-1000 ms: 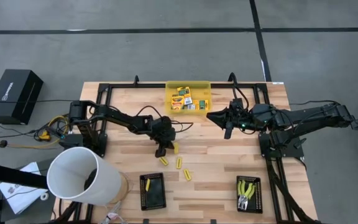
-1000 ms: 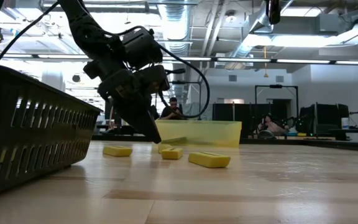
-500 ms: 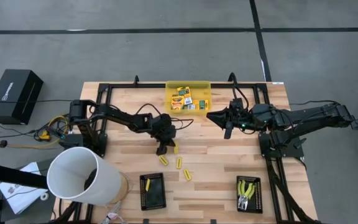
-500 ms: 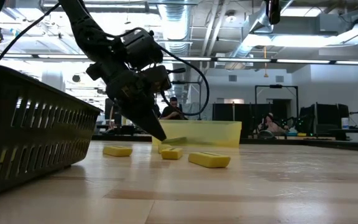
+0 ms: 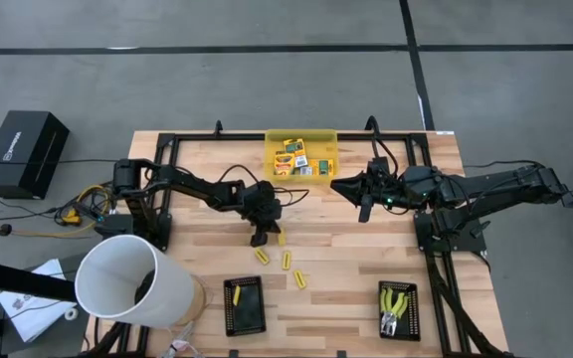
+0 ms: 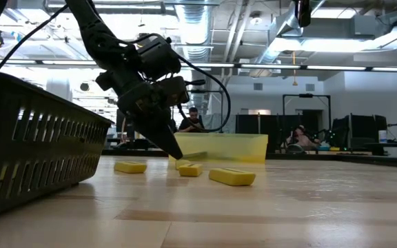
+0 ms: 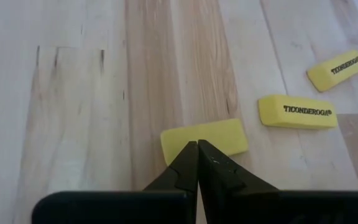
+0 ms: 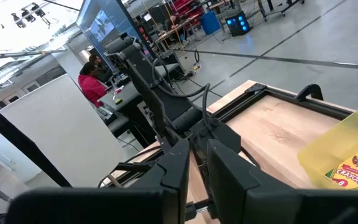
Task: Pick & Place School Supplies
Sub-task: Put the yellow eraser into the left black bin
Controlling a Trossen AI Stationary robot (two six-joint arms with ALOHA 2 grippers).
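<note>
Wooden table: yellow stick just beyond left hand.

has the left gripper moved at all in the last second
Yes, slightly. In the high view the left gripper, shut, has drawn back from the loose yellow sticks toward the translucent yellow rectangular bin; it now sits beside one stick.

Bright, even overhead light; soft blurred foreground.

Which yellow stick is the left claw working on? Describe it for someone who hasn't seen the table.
Start at the yellow bin on the table's far edge. Nearer the middle lie four yellow sticks; the one at the shut left claw tips shows a blank face, while its neighbours read TICONDEROGA.
</note>
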